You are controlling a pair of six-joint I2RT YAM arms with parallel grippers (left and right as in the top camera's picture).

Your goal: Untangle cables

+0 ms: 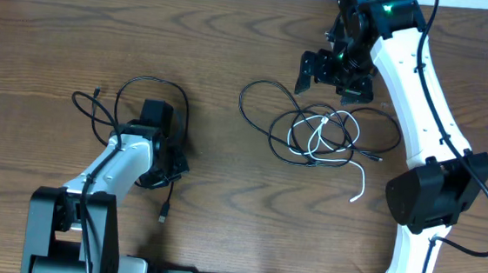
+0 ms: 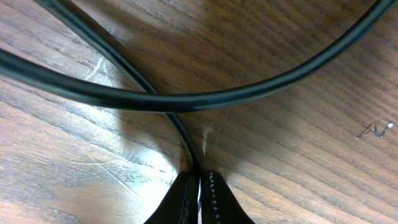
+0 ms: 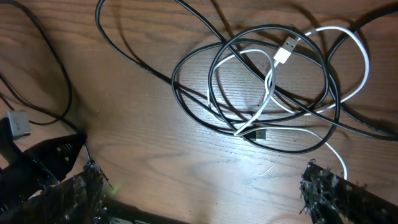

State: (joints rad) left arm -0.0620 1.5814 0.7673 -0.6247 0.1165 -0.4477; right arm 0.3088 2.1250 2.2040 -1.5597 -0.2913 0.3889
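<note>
Left hand [image 2: 199, 190] pinches black cable [image 2: 184, 139], right hand [image 1: 328, 84] spread wide

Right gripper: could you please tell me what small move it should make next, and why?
Probably lower the right gripper onto the white cable near its plug and close. Its fingers stand wide apart above the tangle, and the white cable seems to lie over the black cables, so it looks easiest to pull free. The left gripper is shut on another black cable.

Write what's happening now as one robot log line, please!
left gripper: shut on thin black cable | right gripper: open, near tangled black and white cables | untangling: not done
</note>
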